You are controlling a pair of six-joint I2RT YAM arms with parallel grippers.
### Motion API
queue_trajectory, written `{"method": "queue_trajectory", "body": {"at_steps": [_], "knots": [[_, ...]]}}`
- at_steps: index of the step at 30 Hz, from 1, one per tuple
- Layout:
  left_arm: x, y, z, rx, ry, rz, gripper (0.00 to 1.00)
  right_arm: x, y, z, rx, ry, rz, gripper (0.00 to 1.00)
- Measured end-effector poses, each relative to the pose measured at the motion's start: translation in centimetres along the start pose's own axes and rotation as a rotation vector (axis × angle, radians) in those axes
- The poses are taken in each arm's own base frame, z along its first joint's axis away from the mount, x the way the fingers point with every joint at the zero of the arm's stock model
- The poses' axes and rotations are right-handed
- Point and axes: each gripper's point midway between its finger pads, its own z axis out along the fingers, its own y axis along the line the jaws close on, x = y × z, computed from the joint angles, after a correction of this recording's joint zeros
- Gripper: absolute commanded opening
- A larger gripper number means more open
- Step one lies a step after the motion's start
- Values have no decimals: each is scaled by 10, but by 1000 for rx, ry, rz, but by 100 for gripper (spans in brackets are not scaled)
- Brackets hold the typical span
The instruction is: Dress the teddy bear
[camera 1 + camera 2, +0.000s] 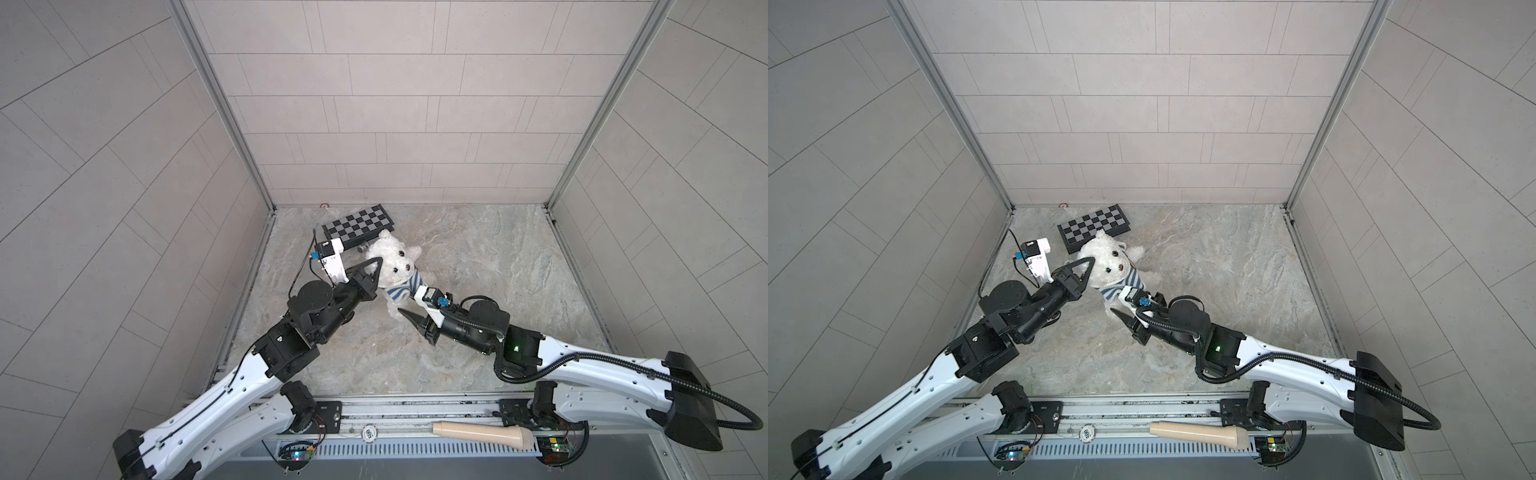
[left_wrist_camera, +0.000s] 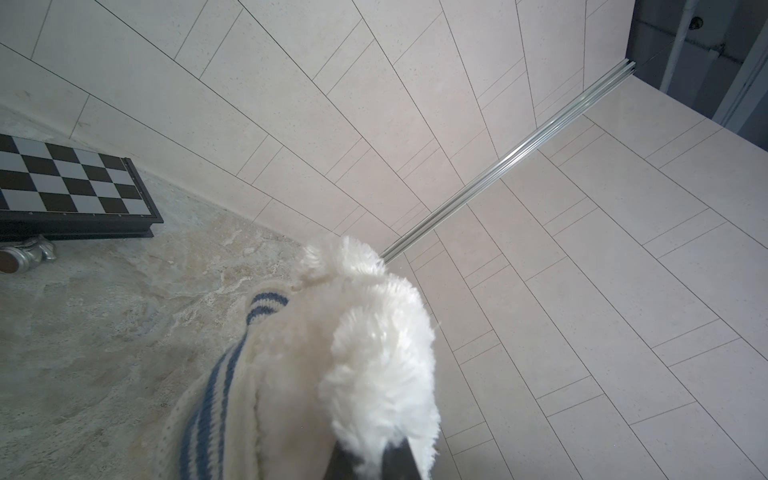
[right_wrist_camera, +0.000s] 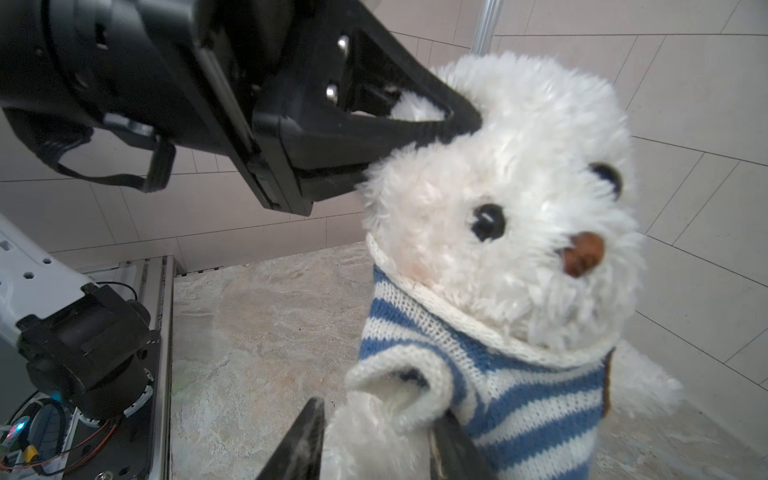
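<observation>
At the bottom edge of both top views a beige handle (image 1: pixel 482 434) is seen on the rail (image 1: pixel 415 409), well apart from the work. Further in, the right gripper (image 3: pixel 380 411) is set at the teddy bear (image 1: pixel 397 257), with 1 jaw on each side of the furry arm that comes out of the sleeve (image 3: pixel 399 374). Whether the arm is pinched or only straddled cannot be told. The bear is held upright left of the table's (image 1: pixel 519 270) middle, just in front of the chessboard (image 1: pixel 358 226). The striped shirt (image 3: pixel 519 382) is seated round the neck and 1 arm is through. The other arm, at the right edge of the right wrist view, is partly hidden. Beyond, the left gripper (image 1: pixel 378 266) is clenched on the fur at the bear's ear.

The step is judged to be the seating of the sleeve and the drawing down of the hem. It is best done with the ear hold used as an anchor, while knit rather than fur is taken by the right jaws and drawn slowly towards the bear's feet. A pull across the body should be avoided, since the bear may be twisted out of the ear grip or tipped against the chessboard.
</observation>
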Motion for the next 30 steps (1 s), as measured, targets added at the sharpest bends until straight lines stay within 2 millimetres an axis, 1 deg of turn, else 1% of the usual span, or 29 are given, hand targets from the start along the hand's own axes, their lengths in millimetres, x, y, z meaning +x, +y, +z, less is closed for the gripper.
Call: {"method": "queue_trajectory", "body": {"at_steps": [4,8,10,15,16,22,25,27,30], "knots": [[1,1,1,-3,3,-2,0,4,-4,5,26,13,-1,33],[1,1,1,-3,3,-3,0,4,-6,5,40,12,0,27],[1,1,1,0,3,-4,0,3,-7,5,47,10,0,22],[4,0,2,1,11,-5,0,1,-9,6,61,1,3,2],[4,0,3,1,12,-5,0,1,-9,6,61,0,4,0],[5,1,3,0,11,-5,0,3,-8,5,56,10,-10,0],[4,0,2,0,11,-5,0,6,-5,1,44,21,-27,0],[4,0,2,1,9,-5,0,9,-1,-3,29,31,-42,0],[3,0,1,3,8,-4,0,20,6,-8,-5,62,-61,0]]}}
